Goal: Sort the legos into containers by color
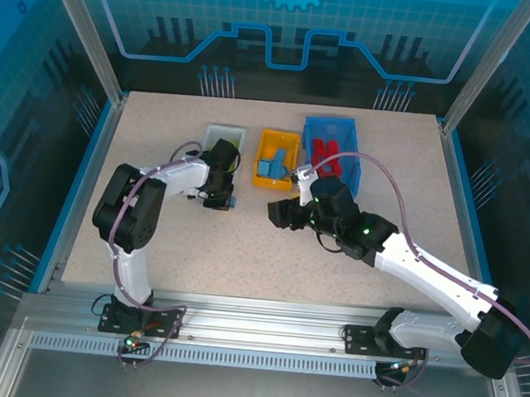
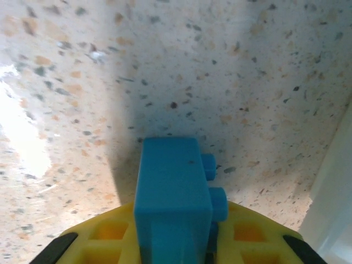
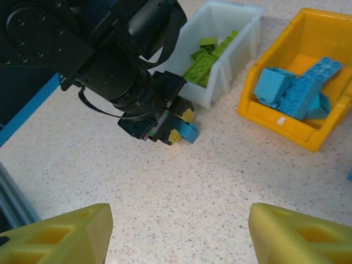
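Step, as we read it: pick-up of light blue brick (image 2: 173,192), bound for orange bin (image 3: 286,127) just right of white bin (image 3: 220,82). Left gripper (image 3: 177,125) clamped on brick, down by table (image 3: 220,181) just in front of white bin; brick sits between jaws, studs sideways. Next, we judge: lift, carry rightward past white bin, release. Right gripper (image 3: 179,231) jaws apart, empty.
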Available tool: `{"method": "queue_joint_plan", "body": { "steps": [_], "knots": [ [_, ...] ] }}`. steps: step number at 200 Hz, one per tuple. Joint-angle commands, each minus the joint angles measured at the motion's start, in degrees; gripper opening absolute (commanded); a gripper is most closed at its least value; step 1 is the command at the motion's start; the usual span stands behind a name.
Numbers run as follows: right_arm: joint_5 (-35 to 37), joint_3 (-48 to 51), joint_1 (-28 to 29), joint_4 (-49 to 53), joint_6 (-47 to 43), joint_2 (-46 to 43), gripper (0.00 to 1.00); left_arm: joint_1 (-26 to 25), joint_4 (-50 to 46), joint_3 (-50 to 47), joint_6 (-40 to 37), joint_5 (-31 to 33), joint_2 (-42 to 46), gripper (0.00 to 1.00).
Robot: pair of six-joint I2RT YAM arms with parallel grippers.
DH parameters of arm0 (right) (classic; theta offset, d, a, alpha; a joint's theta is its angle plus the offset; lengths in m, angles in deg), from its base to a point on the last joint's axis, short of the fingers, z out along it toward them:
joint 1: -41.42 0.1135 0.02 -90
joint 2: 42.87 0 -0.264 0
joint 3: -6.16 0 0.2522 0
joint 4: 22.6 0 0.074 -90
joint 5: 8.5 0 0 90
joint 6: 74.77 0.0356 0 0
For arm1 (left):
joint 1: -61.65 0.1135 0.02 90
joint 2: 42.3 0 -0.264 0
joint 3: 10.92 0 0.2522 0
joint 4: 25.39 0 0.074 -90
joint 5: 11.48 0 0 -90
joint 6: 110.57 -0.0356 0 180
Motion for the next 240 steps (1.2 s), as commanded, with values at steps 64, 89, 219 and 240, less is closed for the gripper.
{"method": "queue_joint_plan", "body": {
  "steps": [64, 89, 219, 240],
  "knots": [
    [-1.38, 3.18, -7.34, -4.60, 2.76, -10.12, 0.68, -3.91, -2.58, 7.25, -39.99, -0.77, 13.80, 0.00],
    [-1.70, 0.65, -9.88, -3.11, 3.09, -7.59, 0.68, -4.07, -8.18, 21.61, -52.82, -4.70, 5.07, 0.00],
    [-1.39, -6.22, -16.10, -1.47, 6.19, 3.04, 0.69, -4.78, -18.30, 69.06, -64.75, -11.34, -32.59, 0.03],
    [-1.50, -5.94, -16.09, -1.65, 6.44, 3.23, 0.69, -5.03, -16.06, 68.16, -64.79, -12.71, -33.57, 0.05]
  ]
}}
